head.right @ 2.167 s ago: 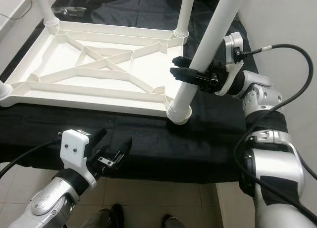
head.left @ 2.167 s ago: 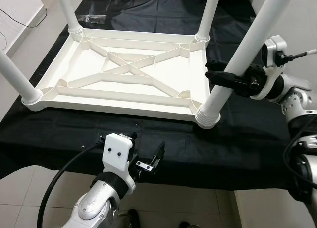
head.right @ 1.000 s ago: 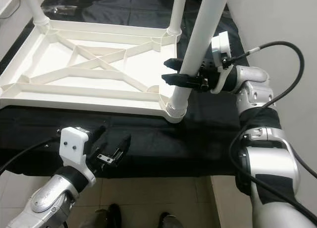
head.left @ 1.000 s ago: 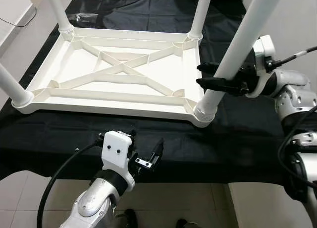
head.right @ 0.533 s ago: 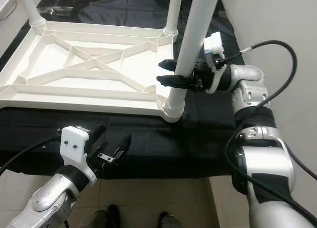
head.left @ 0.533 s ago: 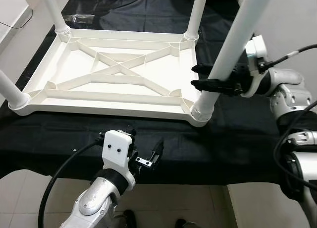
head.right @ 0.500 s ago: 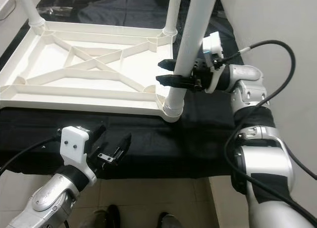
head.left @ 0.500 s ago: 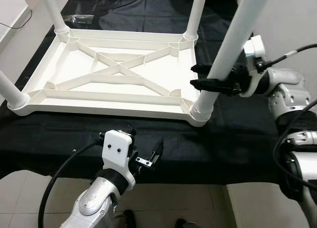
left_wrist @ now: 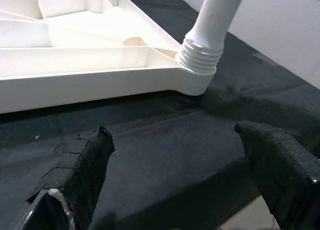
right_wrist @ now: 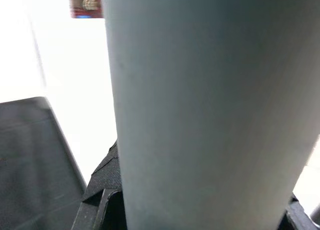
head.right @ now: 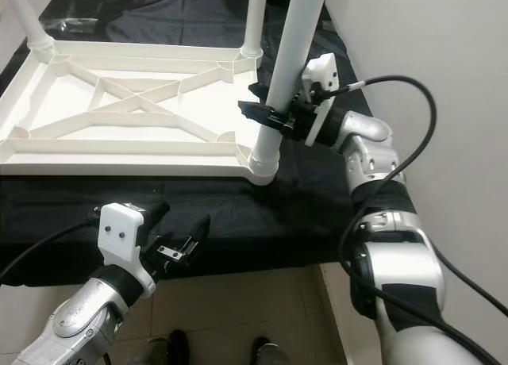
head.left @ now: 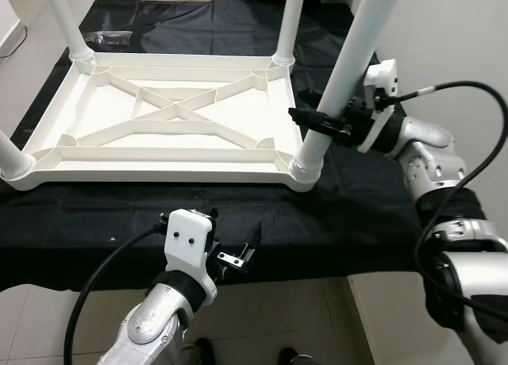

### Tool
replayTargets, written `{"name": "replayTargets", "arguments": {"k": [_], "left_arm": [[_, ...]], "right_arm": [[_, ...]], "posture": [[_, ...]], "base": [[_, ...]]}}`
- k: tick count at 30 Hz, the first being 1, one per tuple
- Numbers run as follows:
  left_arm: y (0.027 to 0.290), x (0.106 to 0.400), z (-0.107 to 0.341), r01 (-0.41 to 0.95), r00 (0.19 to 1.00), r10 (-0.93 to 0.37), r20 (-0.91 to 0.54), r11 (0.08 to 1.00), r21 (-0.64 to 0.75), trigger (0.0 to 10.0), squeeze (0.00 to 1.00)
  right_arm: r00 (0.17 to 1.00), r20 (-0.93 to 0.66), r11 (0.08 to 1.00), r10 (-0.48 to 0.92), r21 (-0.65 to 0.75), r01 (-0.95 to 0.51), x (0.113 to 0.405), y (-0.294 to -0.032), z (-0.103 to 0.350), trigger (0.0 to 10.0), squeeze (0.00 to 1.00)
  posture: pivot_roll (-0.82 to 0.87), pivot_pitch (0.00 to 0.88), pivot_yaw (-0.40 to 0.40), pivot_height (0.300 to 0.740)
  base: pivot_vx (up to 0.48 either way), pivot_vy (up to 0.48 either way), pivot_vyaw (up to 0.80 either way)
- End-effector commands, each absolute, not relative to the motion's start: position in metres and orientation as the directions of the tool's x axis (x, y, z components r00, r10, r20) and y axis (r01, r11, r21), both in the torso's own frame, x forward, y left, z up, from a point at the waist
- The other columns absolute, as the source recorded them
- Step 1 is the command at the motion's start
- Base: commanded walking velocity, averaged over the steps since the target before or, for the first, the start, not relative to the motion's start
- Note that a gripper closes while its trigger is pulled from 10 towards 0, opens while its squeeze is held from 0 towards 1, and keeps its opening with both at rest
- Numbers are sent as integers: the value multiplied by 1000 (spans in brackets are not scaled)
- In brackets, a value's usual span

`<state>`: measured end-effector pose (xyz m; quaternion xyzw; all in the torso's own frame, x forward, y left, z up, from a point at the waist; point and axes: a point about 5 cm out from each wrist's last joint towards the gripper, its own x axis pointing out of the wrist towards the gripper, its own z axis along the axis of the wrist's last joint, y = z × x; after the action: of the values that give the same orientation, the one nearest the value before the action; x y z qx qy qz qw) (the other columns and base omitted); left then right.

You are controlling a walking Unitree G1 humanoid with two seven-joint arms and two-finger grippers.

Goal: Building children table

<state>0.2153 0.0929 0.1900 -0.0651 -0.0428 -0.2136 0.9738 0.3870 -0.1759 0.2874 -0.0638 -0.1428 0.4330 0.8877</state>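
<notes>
The right gripper (head.left: 317, 123) clamps the leg (head.left: 343, 71) at the upturned tabletop's (head.left: 151, 135) near right corner (apparently seating it); next, twist it home. Left gripper (head.left: 236, 258) hangs spread, empty.

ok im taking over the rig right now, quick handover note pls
Right gripper: fingers around the near-right table leg, low on it above the threaded collar.
Left gripper: open, holding nothing, over the near edge of the black cloth.
Tabletop lies upside down on the cloth; all four legs stand in its corner sockets.
Left: probably finish seating the near-right leg, let go, then turn the table upright.
</notes>
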Motion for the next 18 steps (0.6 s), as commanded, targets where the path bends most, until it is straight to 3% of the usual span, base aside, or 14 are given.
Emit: {"name": "replayTargets", "arguments": {"k": [1, 4, 6, 8, 10, 11, 12, 14, 17, 18], "left_arm": [[92, 214, 186, 421, 906, -412, 94, 901, -104, 10000, 0], [92, 215, 185, 422, 906, -414, 94, 901, -102, 10000, 0], [91, 216, 185, 424, 904, -416, 95, 900, -101, 10000, 0], [91, 216, 185, 424, 904, -416, 95, 900, -101, 10000, 0], [91, 217, 185, 426, 904, -417, 97, 899, -100, 10000, 0], [90, 217, 185, 427, 903, -418, 99, 899, -100, 10000, 0], [90, 217, 185, 427, 903, -418, 99, 899, -99, 10000, 0], [90, 217, 185, 427, 903, -418, 99, 899, -99, 10000, 0], [90, 218, 186, 428, 902, -419, 103, 898, -99, 10000, 0], [90, 218, 186, 428, 902, -419, 103, 898, -99, 10000, 0]], "right_arm": [[709, 53, 708, 703, -141, -692, 391, -185, 243, 10000, 0], [780, 57, 778, 623, -140, -612, 393, -182, 240, 10000, 0], [885, 52, 881, 463, -132, -454, 398, -183, 236, 10000, 0], [885, 52, 881, 463, -132, -454, 398, -183, 236, 10000, 0], [955, 62, 951, 292, -127, -282, 403, -185, 235, 10000, 0], [985, 60, 986, 160, -55, -157, 407, -188, 235, 10000, 0], [996, 46, 997, 78, 2, -78, 409, -189, 235, 10000, 0], [996, 46, 997, 78, 2, -78, 409, -189, 235, 10000, 0], [982, 88, 983, -169, 81, 162, 409, -187, 241, 10000, 0], [982, 88, 983, -169, 81, 162, 409, -187, 241, 10000, 0]], "posture": [[112, 297, -51, 740], [112, 294, -48, 740], [111, 286, -45, 740], [111, 286, -45, 740], [111, 284, -44, 740], [108, 280, -45, 740], [108, 280, -45, 740], [108, 280, -45, 740], [110, 280, -48, 740], [110, 280, -48, 740]], "base": [[0, 0, 0], [0, 0, 0], [0, 0, 0], [0, 0, 0], [0, 0, 0], [0, 0, 0], [0, 0, 0], [0, 0, 0], [0, 0, 0], [0, 0, 0]]}}
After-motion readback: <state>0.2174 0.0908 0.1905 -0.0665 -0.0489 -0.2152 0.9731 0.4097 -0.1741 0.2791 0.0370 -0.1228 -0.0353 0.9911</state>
